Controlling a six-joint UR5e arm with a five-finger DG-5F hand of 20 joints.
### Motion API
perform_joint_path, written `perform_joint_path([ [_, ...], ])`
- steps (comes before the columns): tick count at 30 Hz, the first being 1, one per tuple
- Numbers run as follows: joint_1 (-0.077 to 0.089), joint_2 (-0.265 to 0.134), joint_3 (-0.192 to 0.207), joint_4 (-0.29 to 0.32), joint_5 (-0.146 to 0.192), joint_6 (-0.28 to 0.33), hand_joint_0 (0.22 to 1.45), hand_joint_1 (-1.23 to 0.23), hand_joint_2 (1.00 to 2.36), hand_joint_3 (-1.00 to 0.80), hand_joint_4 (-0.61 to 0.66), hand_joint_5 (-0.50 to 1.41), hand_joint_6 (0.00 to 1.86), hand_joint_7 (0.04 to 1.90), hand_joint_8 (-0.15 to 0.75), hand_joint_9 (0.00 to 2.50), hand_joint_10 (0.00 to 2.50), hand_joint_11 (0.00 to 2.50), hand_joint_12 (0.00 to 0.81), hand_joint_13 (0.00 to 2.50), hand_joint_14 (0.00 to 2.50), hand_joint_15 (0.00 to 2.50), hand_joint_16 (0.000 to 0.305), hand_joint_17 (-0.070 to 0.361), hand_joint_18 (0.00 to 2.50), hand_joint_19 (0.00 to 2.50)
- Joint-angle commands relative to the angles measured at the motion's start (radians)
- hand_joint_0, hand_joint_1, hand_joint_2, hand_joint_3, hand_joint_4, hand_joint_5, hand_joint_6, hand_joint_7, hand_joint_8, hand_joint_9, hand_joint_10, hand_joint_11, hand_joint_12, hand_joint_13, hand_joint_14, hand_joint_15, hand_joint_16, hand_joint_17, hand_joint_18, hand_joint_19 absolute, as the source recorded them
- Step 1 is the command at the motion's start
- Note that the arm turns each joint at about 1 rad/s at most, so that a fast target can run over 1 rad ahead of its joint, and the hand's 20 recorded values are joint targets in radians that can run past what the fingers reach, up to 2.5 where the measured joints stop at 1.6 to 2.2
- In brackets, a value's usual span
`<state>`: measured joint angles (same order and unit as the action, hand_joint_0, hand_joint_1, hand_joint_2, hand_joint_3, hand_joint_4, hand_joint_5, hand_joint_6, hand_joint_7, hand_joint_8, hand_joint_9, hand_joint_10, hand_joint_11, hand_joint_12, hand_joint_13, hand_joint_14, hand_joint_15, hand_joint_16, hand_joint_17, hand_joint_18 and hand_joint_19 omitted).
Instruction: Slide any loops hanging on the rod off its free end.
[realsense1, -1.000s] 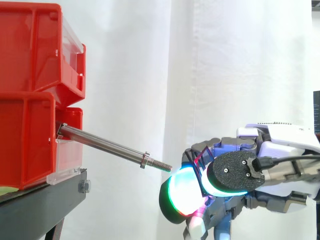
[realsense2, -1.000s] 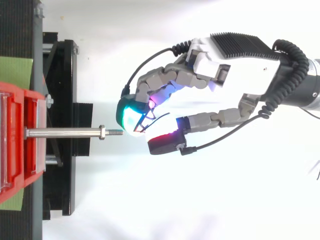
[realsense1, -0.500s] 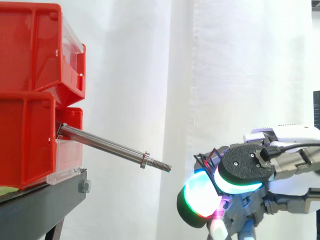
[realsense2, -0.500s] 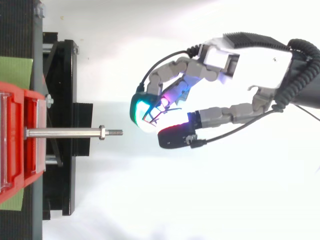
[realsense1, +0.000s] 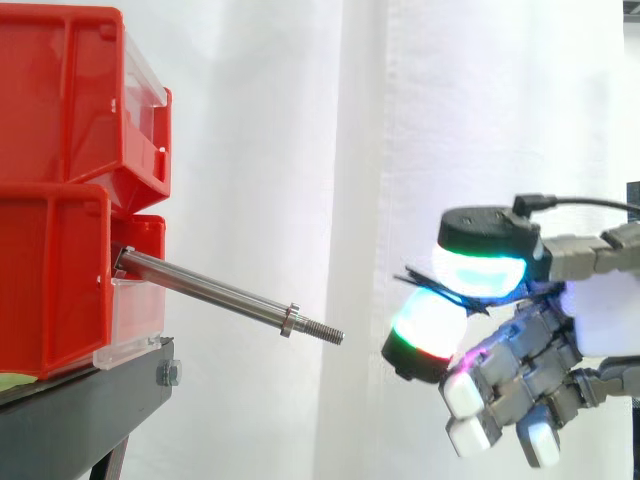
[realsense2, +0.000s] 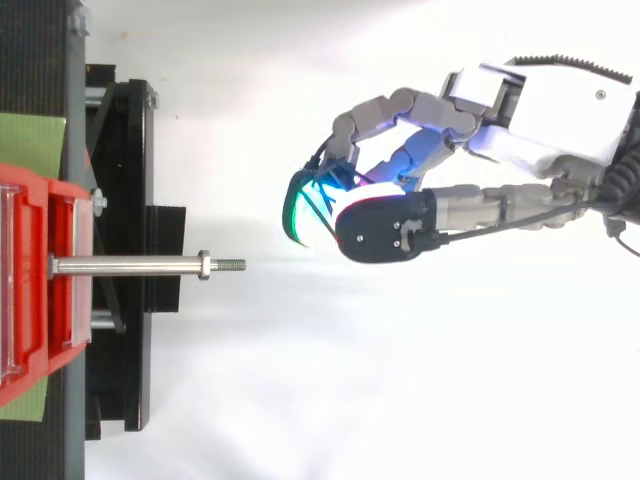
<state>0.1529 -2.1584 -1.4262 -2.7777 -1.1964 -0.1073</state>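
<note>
Just beyond the rod's (realsense1: 215, 294) free end, the robot hand (realsense2: 520, 110) I am steering is pinching a thin dark loop (realsense1: 410, 277) between its pads (realsense1: 480, 270) (light, floppy, I judge).

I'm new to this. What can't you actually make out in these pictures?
1. Loop: thin and dark, mostly hidden between the hand's glowing pads, both views.
2. Rod: where its fixed end attaches is hidden by the red bin, side view.
3. Stand: legs cut off by the bottom edge, side view.
</note>
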Motion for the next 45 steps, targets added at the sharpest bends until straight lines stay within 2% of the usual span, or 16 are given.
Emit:
perform_joint_path([
  [1, 0.002, 0.002, 0.030, -0.051, 0.004, 0.066, 0.61, -0.57, 1.02, -0.15, 0.21, -0.18, 0.88, 0.91, 0.377, 0.85, 0.01, 0.31, 0.393, 0.86, 0.01, 0.24, 0.058, 0.130, 0.97, 0.54],
  [3, 0.002, 0.002, 0.044, -0.080, 0.004, 0.078, 0.64, -0.69, 1.02, -0.13, 0.22, -0.19, 0.88, 0.89, 0.380, 0.84, 0.01, 0.32, 0.395, 0.86, 0.01, 0.24, 0.058, 0.132, 0.98, 0.52],
  [7, 0.002, 0.000, 0.050, -0.106, 0.001, 0.092, 0.66, -0.74, 1.02, -0.23, 0.22, -0.20, 0.88, 0.85, 0.369, 0.83, 0.01, 0.34, 0.383, 0.86, 0.01, 0.25, 0.056, 0.127, 0.97, 0.52],
  [12, 0.002, 0.002, 0.052, -0.102, 0.001, 0.106, 0.71, -0.77, 1.01, -0.43, 0.27, -0.20, 0.87, 0.84, 0.369, 0.81, 0.01, 0.36, 0.385, 0.88, 0.01, 0.24, 0.056, 0.126, 0.98, 0.50],
  [16, 0.002, 0.000, 0.056, -0.105, 0.001, 0.120, 0.72, -0.77, 1.00, -0.46, 0.31, -0.20, 0.86, 0.84, 0.375, 0.83, 0.01, 0.37, 0.386, 0.88, 0.01, 0.24, 0.056, 0.125, 0.99, 0.50],
  [27, 0.002, 0.000, 0.056, -0.105, 0.001, 0.127, 0.65, -0.68, 1.01, -0.35, 0.29, -0.19, 0.84, 0.92, 0.393, 0.90, 0.01, 0.37, 0.396, 0.90, 0.01, 0.27, 0.056, 0.126, 0.99, 0.54],
  [37, 0.002, 0.000, 0.056, -0.108, 0.001, 0.138, 0.61, -0.55, 1.01, -0.21, 0.19, -0.18, 0.86, 0.96, 0.399, 0.93, 0.01, 0.37, 0.413, 0.89, 0.01, 0.28, 0.061, 0.138, 0.98, 0.57],
  [39, 0.002, 0.000, 0.056, -0.108, 0.004, 0.138, 0.62, -0.62, 1.01, -0.16, 0.22, -0.18, 0.87, 0.92, 0.416, 0.93, 0.01, 0.36, 0.429, 0.91, 0.01, 0.26, 0.064, 0.145, 1.02, 0.54],
  [45, 0.002, 0.000, 0.056, -0.106, 0.004, 0.138, 0.63, -0.71, 1.02, -0.19, 0.22, -0.19, 0.89, 0.87, 0.384, 0.90, 0.01, 0.39, 0.405, 0.89, 0.01, 0.27, 0.060, 0.135, 1.00, 0.54],
])
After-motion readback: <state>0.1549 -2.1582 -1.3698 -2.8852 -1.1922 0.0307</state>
